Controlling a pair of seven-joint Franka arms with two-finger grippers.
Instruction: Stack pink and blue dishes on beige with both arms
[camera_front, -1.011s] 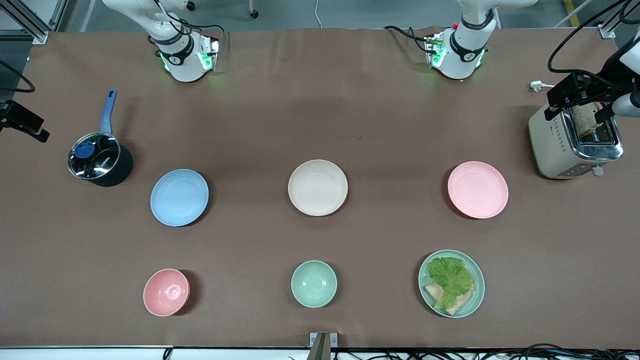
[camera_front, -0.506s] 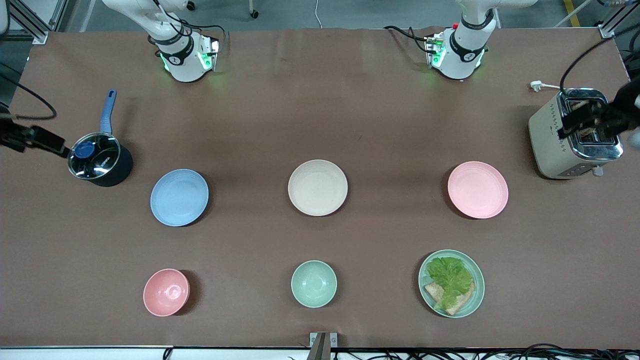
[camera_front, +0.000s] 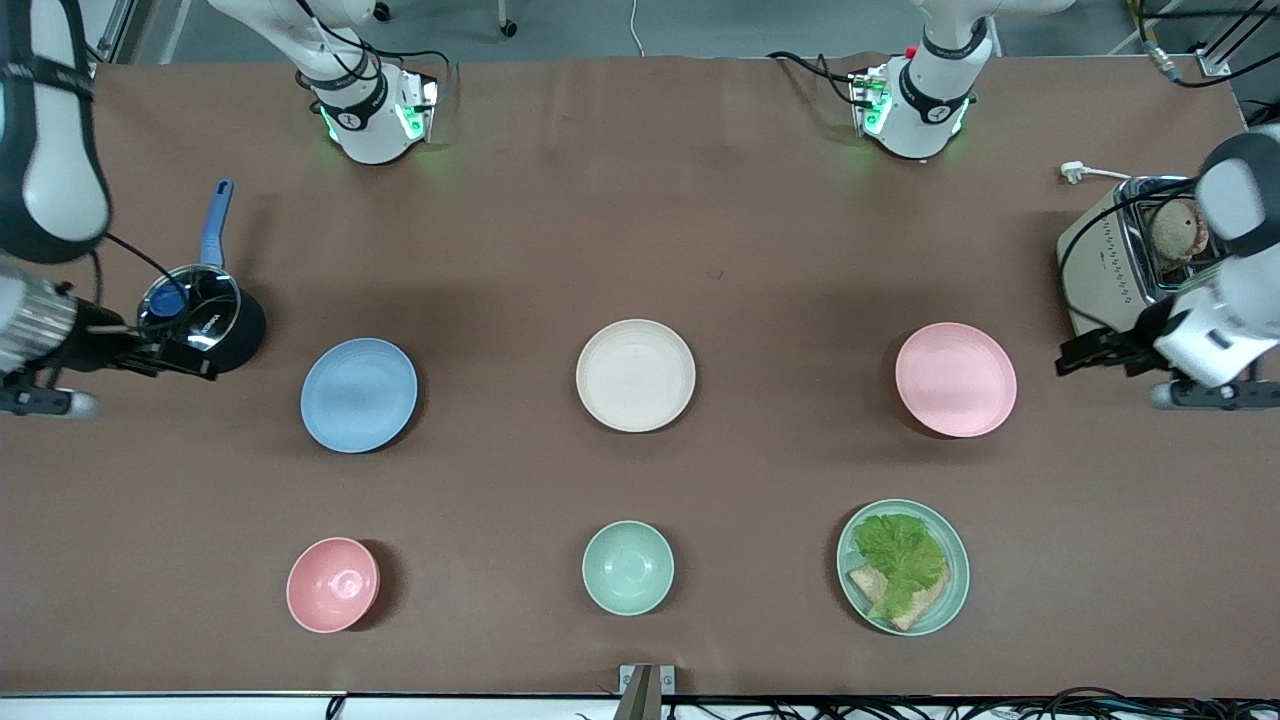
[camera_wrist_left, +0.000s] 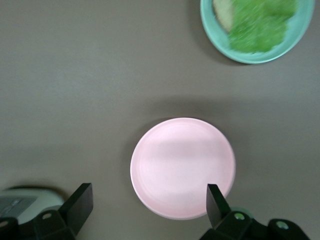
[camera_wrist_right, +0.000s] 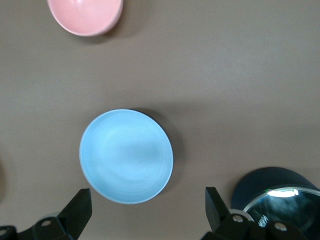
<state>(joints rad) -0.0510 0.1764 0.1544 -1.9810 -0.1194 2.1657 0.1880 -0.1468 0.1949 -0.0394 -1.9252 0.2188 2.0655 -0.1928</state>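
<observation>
Three plates lie in a row across the middle of the table. The beige plate (camera_front: 635, 375) is in the centre, the blue plate (camera_front: 358, 394) toward the right arm's end and the pink plate (camera_front: 955, 379) toward the left arm's end. All three are bare. My left gripper (camera_front: 1078, 358) hangs open over the table between the pink plate (camera_wrist_left: 182, 167) and the toaster. My right gripper (camera_front: 190, 365) hangs open over the table beside the pot, close to the blue plate (camera_wrist_right: 126, 156). In both wrist views the open left gripper (camera_wrist_left: 149, 202) and right gripper (camera_wrist_right: 148, 205) hold nothing.
A lidded dark pot (camera_front: 200, 318) with a blue handle stands by the blue plate. A toaster (camera_front: 1120, 265) stands at the left arm's end. Nearer the front camera are a pink bowl (camera_front: 332, 584), a green bowl (camera_front: 627, 567) and a green plate with lettuce and bread (camera_front: 903, 566).
Both arms have swung in from the table's ends. The left gripper went from over the toaster toward the pink plate, the right one past the pot toward the blue plate.
</observation>
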